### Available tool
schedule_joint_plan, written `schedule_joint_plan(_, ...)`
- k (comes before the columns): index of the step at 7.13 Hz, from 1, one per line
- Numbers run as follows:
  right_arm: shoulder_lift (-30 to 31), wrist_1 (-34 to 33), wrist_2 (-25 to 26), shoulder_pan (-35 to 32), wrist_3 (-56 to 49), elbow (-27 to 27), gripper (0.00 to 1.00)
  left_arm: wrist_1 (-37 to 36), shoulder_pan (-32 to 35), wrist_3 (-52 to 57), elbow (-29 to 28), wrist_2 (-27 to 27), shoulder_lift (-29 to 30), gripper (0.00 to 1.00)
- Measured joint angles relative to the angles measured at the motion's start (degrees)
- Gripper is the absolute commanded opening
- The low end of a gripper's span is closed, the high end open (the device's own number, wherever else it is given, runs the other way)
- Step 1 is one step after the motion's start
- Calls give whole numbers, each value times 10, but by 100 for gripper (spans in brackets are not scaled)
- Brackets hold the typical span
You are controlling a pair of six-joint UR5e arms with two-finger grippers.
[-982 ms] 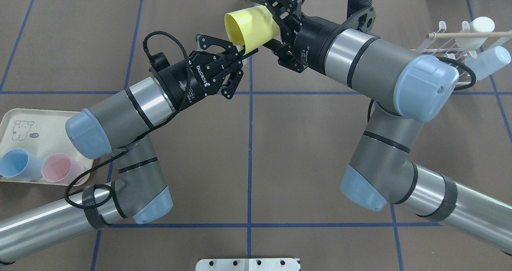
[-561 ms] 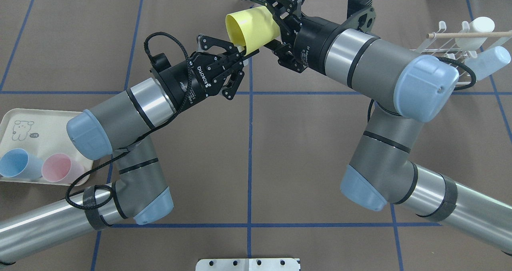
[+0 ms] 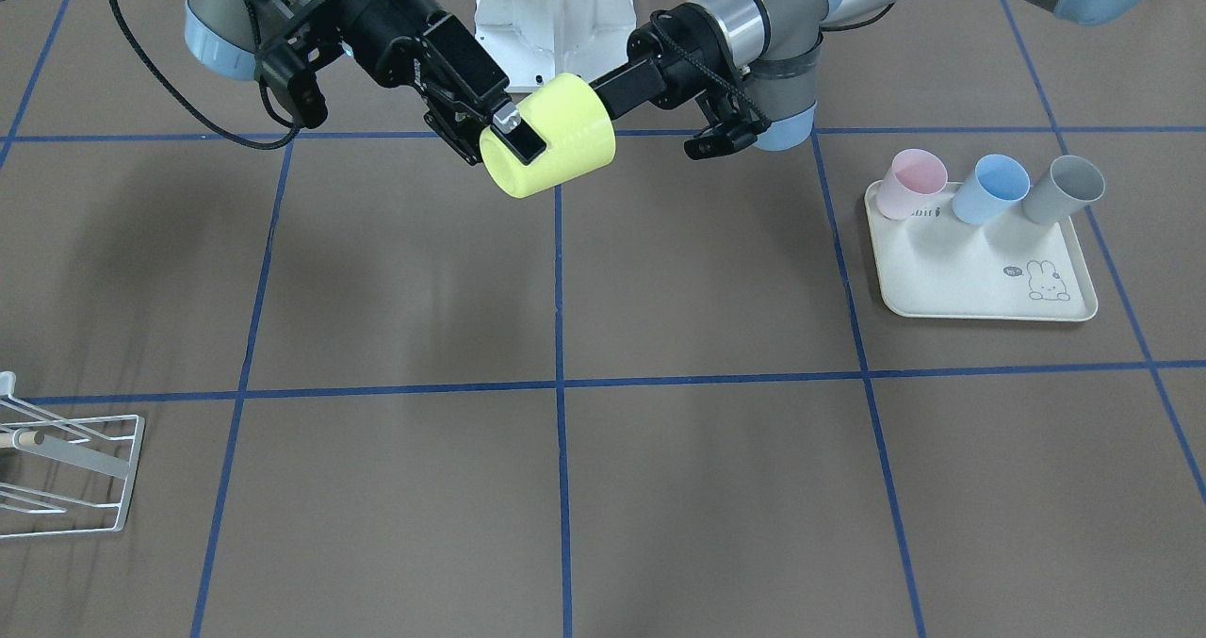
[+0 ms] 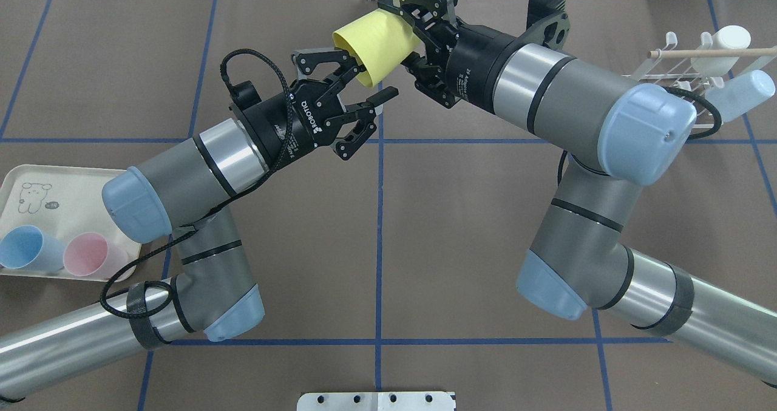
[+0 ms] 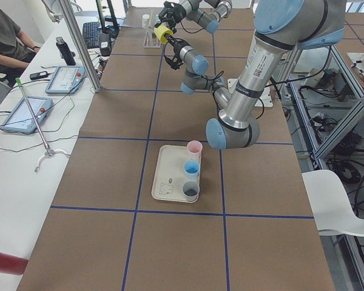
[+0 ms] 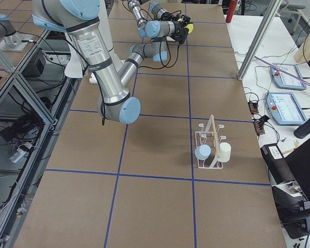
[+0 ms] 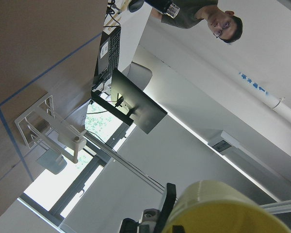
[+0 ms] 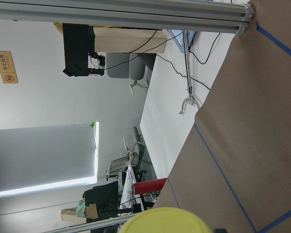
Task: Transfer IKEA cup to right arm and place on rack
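The yellow IKEA cup (image 4: 377, 42) hangs in the air over the table's far middle, lying on its side. My right gripper (image 4: 405, 33) is shut on it near its base; one finger pad (image 3: 516, 139) presses on the cup's wall (image 3: 556, 143). My left gripper (image 4: 377, 79) is open, its fingers spread on either side of the cup's rim and apart from it. The cup fills the bottom of the left wrist view (image 7: 223, 208) and the right wrist view (image 8: 165, 221). The white wire rack (image 4: 674, 71) with its wooden dowel stands at the far right.
The rack holds a white cup (image 4: 728, 40) and a light-blue cup (image 4: 743, 92). The cream rabbit-print tray (image 3: 980, 285) on the left arm's side holds a pink cup (image 3: 912, 181), a blue cup (image 3: 994, 186) and a grey cup (image 3: 1065, 188).
My left gripper has opened and let go of the yellow cup's rim. The right gripper has closed on the cup, and the cup has stayed in about the same place.
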State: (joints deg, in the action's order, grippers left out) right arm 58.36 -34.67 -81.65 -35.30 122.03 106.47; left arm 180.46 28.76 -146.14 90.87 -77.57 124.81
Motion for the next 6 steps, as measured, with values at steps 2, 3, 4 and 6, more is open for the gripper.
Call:
schedule_joint_plan(2,0,0,-1,-10,2,1,0,1,0,5,0,0,-2,100)
schedule_joint_plan(3,0,0,-1,-21,4,2,0,1,0,5,0,0,-2,100)
schedule_joint_plan(4,2,0,-1,-35,5,2,0,1,1,6,0,-1,-3,100)
schedule_joint_plan(6,19,-2,0,-70,2,-5,0,1,1,15,0,-2,-4,100)
